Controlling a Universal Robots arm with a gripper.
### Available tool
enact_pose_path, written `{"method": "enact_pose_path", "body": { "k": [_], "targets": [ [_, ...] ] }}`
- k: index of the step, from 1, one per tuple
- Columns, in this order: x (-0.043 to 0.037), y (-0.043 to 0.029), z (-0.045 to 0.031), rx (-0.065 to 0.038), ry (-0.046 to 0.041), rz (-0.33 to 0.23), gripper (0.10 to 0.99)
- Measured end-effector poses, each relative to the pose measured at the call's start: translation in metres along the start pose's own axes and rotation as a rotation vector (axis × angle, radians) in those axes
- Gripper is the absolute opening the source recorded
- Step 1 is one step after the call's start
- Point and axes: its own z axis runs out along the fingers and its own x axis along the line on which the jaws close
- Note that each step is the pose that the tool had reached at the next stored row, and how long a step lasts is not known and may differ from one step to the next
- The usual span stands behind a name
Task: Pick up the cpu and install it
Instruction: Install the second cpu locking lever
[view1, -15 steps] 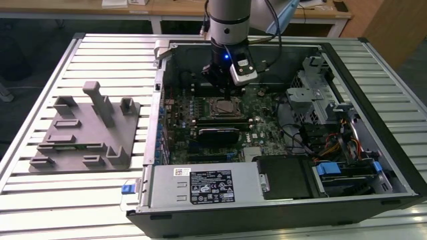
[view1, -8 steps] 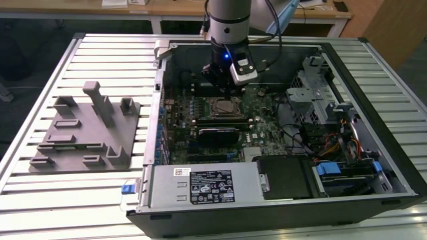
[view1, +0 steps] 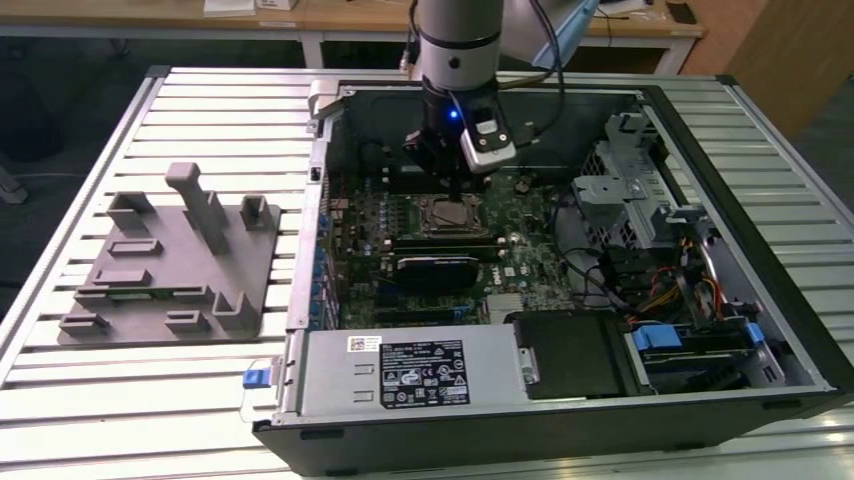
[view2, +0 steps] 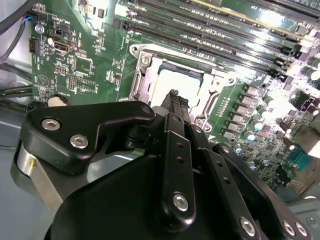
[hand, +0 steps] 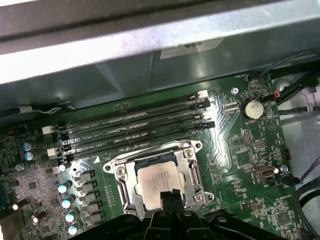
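Observation:
The cpu (view1: 451, 212) lies flat in its metal-framed socket (hand: 122, 172) on the green motherboard inside the open computer case. Its pale silvery top shows in both wrist views (view2: 176, 81) (hand: 154, 181). My gripper (view1: 451, 182) hangs straight above the socket, and its black fingertips (hand: 170, 199) are pressed together over one edge of the chip with nothing between them. In the second wrist view the gripper (view2: 175, 100) covers part of the cpu. I cannot tell whether the tips touch the chip.
A grey plastic fixture (view1: 167, 260) with upright posts sits on the slatted table at the exterior view's left. Memory slots (hand: 135, 125) run beside the socket. A black block (view1: 434, 270), the power supply (view1: 400, 370), a drive cage (view1: 641, 190) and cables crowd the case.

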Motion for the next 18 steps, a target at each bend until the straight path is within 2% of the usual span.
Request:
{"method": "enact_pose_path", "body": {
  "k": [4,12,18],
  "targets": [
    [-0.0019,-0.0069,0.0,0.0,0.0002,0.0,0.106],
    [-0.0077,-0.0271,0.0002,0.001,0.002,0.0,0.106],
    [-0.0091,-0.0338,0.0025,0.0,0.0026,-0.007,0.106]
  ]
}}
